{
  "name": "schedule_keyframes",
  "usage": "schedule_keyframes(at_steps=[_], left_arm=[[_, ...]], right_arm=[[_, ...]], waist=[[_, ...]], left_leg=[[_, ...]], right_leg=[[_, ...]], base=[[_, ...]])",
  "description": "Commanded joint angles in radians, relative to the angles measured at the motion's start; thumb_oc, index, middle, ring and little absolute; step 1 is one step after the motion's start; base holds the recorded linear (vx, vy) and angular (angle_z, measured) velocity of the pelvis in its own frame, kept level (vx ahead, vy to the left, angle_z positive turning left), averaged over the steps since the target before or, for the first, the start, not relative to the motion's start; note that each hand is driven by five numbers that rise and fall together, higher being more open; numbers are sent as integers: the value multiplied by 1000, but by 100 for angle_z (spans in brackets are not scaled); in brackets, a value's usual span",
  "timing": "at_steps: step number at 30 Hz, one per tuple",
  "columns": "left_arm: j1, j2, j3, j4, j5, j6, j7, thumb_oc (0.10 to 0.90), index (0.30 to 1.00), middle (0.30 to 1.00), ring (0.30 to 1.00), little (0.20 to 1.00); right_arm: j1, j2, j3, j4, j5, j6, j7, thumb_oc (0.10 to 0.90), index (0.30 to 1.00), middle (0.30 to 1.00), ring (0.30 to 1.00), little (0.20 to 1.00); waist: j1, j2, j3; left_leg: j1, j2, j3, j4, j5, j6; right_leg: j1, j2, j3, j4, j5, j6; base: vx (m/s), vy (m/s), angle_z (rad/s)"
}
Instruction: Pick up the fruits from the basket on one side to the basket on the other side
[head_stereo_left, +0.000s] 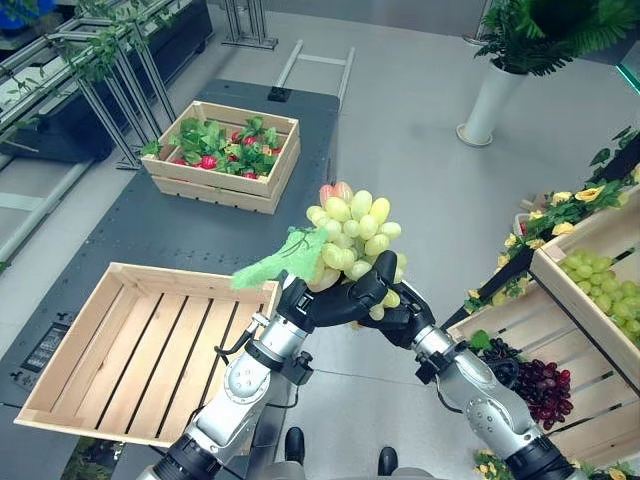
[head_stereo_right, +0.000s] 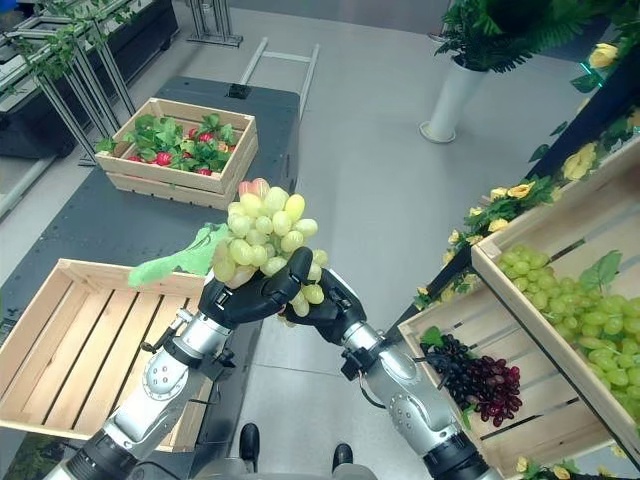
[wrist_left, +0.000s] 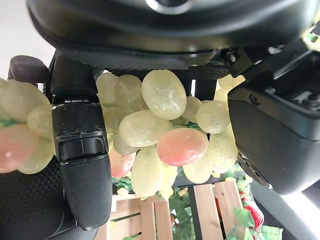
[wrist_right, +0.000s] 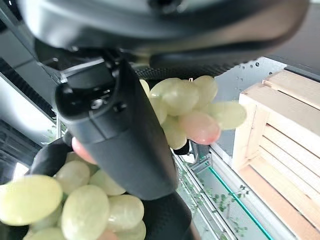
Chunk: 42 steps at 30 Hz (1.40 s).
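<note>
While open floor (head_stereo_left: 420, 150) spreads ahead in the left eye view, the left robot hand (head_stereo_left: 318, 300) and right robot hand (head_stereo_left: 400, 318) meet in mid-air, fingers curled round a bunch of green grapes (head_stereo_left: 355, 235) just past the far right corner of the empty wooden crate (head_stereo_left: 75, 340) on the dark bench (head_stereo_left: 190, 230). Seen from the right eye, a crate of strawberries (head_stereo_right: 180, 148) sits well beyond, and shelf crates (head_stereo_right: 560, 300) of grapes crowd the right edge. Each wrist view shows grapes pressed between dark fingers (wrist_left: 82, 165) and thumb (wrist_right: 125, 145).
</note>
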Motion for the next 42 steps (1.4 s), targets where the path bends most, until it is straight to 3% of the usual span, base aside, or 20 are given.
schedule_keyframes(at_steps=[1, 5, 7, 8, 9, 10, 17, 23, 28, 34, 42], left_arm=[[-108, -32, 18, -11, 33, -142, 33, 400, 300, 300, 300, 300], [-108, -26, 35, -2, 67, -149, 80, 400, 300, 300, 300, 300], [-105, -23, 48, -4, 93, -150, 114, 482, 422, 422, 422, 422], [-102, -20, 57, -3, 107, -154, 132, 595, 592, 592, 592, 592], [-102, -18, 67, 0, 125, -156, 155, 670, 705, 705, 705, 705], [-101, -16, 79, -1, 156, -155, 188, 800, 900, 900, 900, 900], [-95, 9, 188, 18, 347, -171, 400, 800, 900, 900, 900, 900], [-103, 24, 283, 27, 528, -138, 591, 800, 900, 900, 900, 900], [-107, 52, 342, 40, 646, -73, 716, 800, 900, 900, 900, 900], [-96, 56, 371, 54, 658, -41, 764, 800, 900, 900, 900, 900], [-102, 28, 377, 64, 585, -74, 780, 800, 900, 900, 900, 900]], right_arm=[[-55, 41, -25, -82, 46, -165, -5, 400, 300, 300, 300, 300], [-50, 40, -41, -76, 49, -182, -39, 400, 300, 300, 300, 300], [-44, 39, -49, -73, 46, -191, -57, 400, 300, 300, 300, 300], [-40, 40, -55, -71, 44, -198, -64, 400, 300, 300, 300, 300], [-38, 41, -62, -69, 41, -201, -71, 400, 300, 300, 300, 300], [-33, 40, -69, -68, 39, -208, -78, 400, 300, 300, 300, 300], [-10, 35, -122, -65, 32, -226, -122, 400, 300, 300, 300, 300], [9, 31, -157, -67, 12, -227, -171, 400, 300, 300, 300, 300], [27, 32, -179, -63, 1, -246, -199, 400, 300, 300, 300, 300], [35, 41, -198, -70, -8, -258, -221, 400, 300, 300, 300, 300], [30, 46, -217, -72, -17, -278, -235, 400, 300, 300, 300, 300]], waist=[[12, 24, -96], [10, 25, -96], [10, 26, -95], [9, 26, -95], [8, 27, -95], [7, 27, -95], [1, 28, -97], [-7, 33, -102], [-16, 36, -106], [-25, 40, -106], [-36, 39, -101]], left_leg=[[56, 31, -46, 2, -118, -23], [54, 31, -43, 2, -118, -24], [54, 32, -41, 2, -118, -25], [54, 32, -40, 2, -118, -25], [54, 32, -40, 2, -118, -25], [54, 33, -37, 2, -119, -26], [57, 39, -31, 2, -116, -29], [57, 42, -26, 2, -115, -33], [58, 45, -22, 2, -114, -36], [56, 48, -15, 2, -112, -37], [51, 50, -9, 2, -112, -38]], right_leg=[[-37, 41, -10, 10, 42, -44], [-39, 41, -9, 8, 44, -44], [-39, 42, -9, 7, 45, -44], [-40, 43, -8, 7, 45, -44], [-41, 43, -7, 6, 45, -45], [-40, 43, -6, 5, 46, -45], [-43, 49, 6, 3, 49, -49], [-47, 54, 18, 2, 49, -53], [-51, 56, 27, 2, 49, -55], [-56, 58, 33, 2, 50, -56], [-65, 64, 42, 2, 51, -57]], base=[[0, 0, 0], [0, 0, 0], [0, 0, 0], [0, 0, 0], [0, 0, 0], [0, 0, 0], [-15, 2, -5], [-22, 12, -7], [-22, 14, -4], [-31, 17, -5], [-45, 15, -7]])
